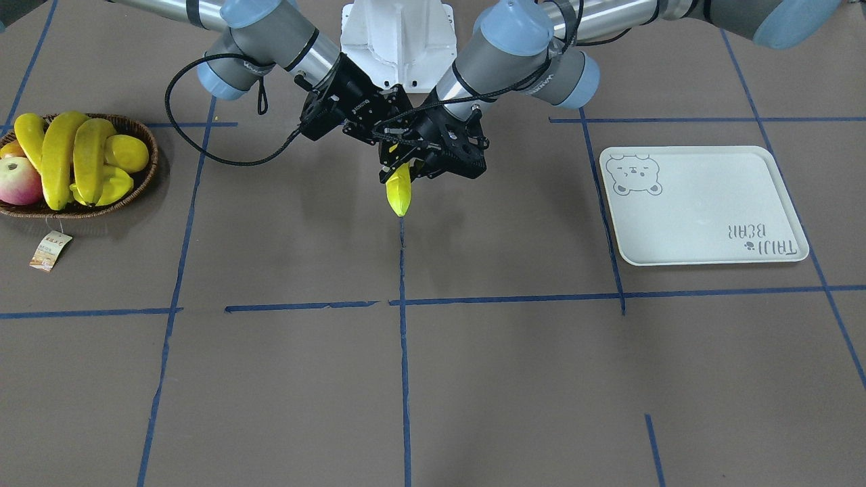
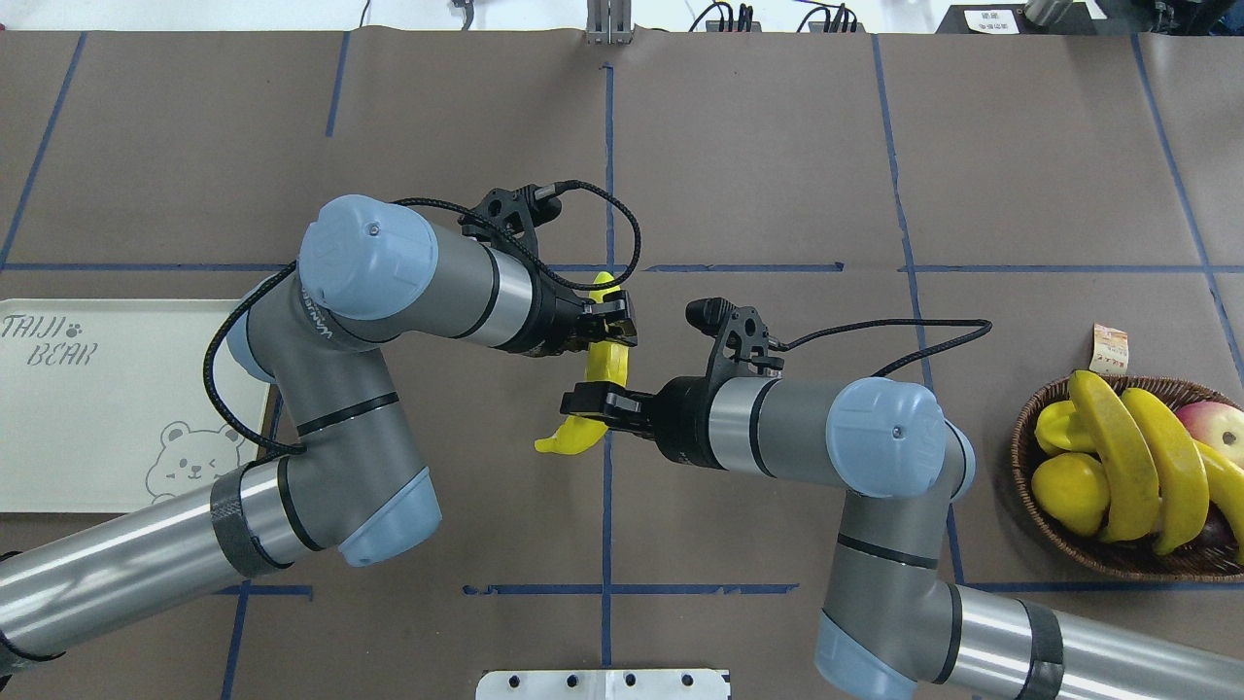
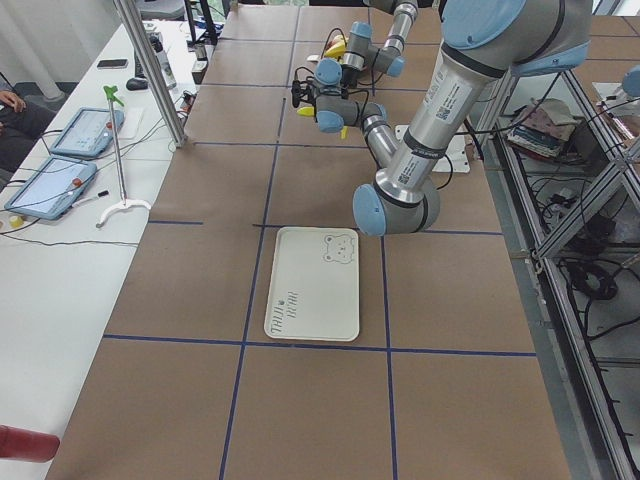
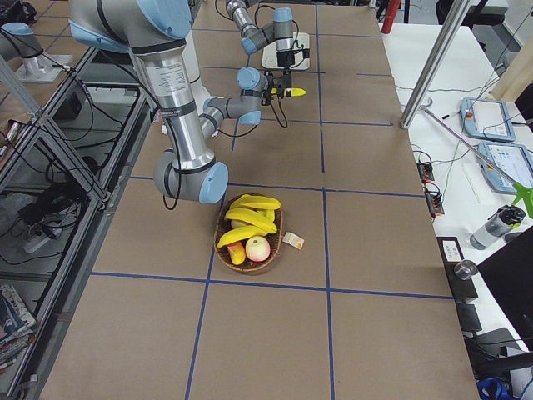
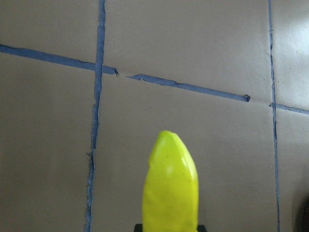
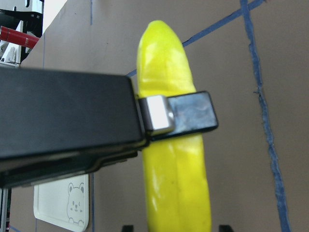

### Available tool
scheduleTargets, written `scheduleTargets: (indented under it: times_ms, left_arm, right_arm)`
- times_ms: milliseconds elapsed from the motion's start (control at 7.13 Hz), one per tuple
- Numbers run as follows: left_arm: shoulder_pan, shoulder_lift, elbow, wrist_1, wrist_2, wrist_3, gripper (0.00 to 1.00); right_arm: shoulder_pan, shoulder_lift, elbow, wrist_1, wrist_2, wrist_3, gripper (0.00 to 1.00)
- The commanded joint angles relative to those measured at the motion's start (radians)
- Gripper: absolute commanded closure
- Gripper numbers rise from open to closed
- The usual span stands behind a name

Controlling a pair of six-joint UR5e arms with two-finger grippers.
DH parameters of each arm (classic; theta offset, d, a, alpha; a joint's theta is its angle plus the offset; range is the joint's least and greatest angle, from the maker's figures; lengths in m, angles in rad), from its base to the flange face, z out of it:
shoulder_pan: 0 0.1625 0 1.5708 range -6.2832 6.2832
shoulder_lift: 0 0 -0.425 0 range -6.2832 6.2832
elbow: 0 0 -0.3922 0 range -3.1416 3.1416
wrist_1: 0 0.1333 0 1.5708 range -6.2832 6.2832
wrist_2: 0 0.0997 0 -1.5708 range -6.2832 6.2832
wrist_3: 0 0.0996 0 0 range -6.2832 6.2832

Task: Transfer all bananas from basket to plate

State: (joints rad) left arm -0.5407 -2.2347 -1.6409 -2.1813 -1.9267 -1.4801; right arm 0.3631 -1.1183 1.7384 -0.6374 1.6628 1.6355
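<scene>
Banana [image 6: 174,174] fills the right wrist view: one glossy yellow fruit, held in the air over the middle blue tape line of the bench [image 1: 514,379]. It is between basket and plate and well apart from both.

Left gripper [image 2: 610,326] is clamped on the part of the banana farther from the robot. One finger [image 6: 193,112] lies flat across the peel.

Right gripper [image 2: 593,401] has its fingertips on either side of the nearer part. I cannot tell whether they press on it.

Basket [image 1: 143,186], at the robot's right end:
- three bananas [image 1: 90,159] lying side by side, one partly over a starfruit [image 1: 115,186]
- a lemon [image 1: 127,153] against the rim
- an apple [image 1: 19,181] on the outer side

Paper tag [image 1: 51,250] on its string lies on the bench just beside the basket.

Plate [image 1: 703,216] lies flat at the robot's left end, with a bear drawing at one corner and lettering at the opposite one.
</scene>
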Motion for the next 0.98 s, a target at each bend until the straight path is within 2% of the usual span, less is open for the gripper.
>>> scheduleTargets:
  times_ms: [0, 281, 421, 701, 842]
  left_arm:
    - [-0.004, 0.004, -0.005, 0.000, 0.000, -0.005, 1.00]
    - [-0.013, 0.013, -0.011, 0.003, 0.000, -0.005, 1.00]
    - [-0.028, 0.033, -0.013, 0.008, 0.003, -0.029, 1.00]
    - [-0.100, 0.120, -0.016, 0.037, 0.003, -0.054, 1.00]
    - [-0.142, 0.151, -0.048, 0.096, 0.002, -0.052, 1.00]
  right_arm:
    - [0.011, 0.000, 0.001, -0.005, -0.001, -0.003, 0.00]
    - [0.020, -0.003, 0.003, -0.016, 0.008, -0.003, 0.00]
    - [0.033, -0.001, 0.015, -0.077, 0.029, -0.005, 0.00]
    - [0.086, -0.023, 0.105, -0.235, 0.119, -0.006, 0.00]
    - [0.135, -0.029, 0.159, -0.374, 0.190, -0.008, 0.00]
